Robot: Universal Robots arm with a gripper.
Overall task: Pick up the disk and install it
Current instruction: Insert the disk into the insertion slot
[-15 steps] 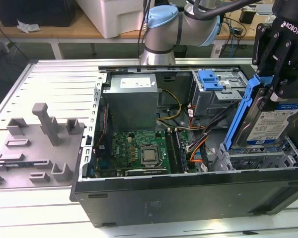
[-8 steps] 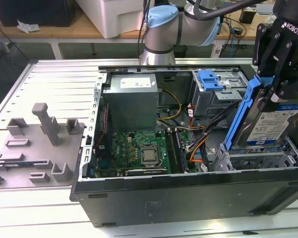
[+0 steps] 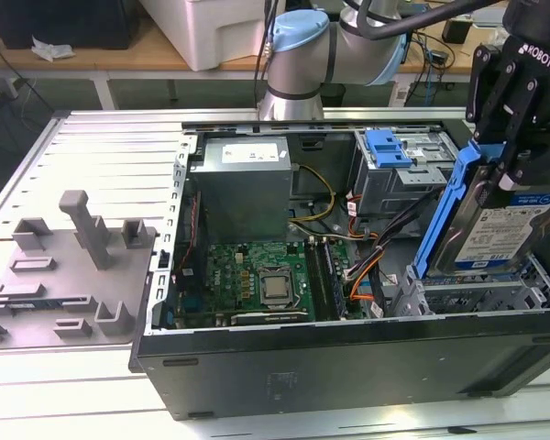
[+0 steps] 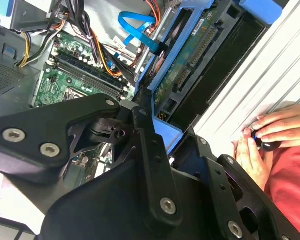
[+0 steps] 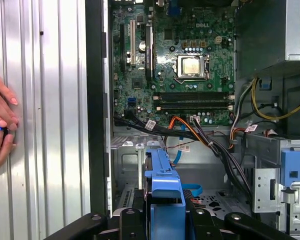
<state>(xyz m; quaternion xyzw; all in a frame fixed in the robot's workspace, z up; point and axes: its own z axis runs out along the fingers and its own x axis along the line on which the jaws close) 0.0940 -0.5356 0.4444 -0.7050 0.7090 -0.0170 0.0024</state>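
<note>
The gripper (image 3: pixel 513 167) is clamped on the upper edge of the disk (image 3: pixel 500 229). It holds the disk on edge and tilted over the drive bay (image 3: pixel 495 293), at the exterior view's right end of the open case (image 3: pixel 348 353). The disk's lower end is at the bay, but contact is unclear. In both wrist views a person's hand (image 5: pixel 1 120) rests on the table (image 3: pixel 101 151) beside the case.

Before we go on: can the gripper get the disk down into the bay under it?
Probably yes: the gripper holds the disk right over the open bay; most cables lie beside it. A blue cable near the bay's floor might interfere.
</note>
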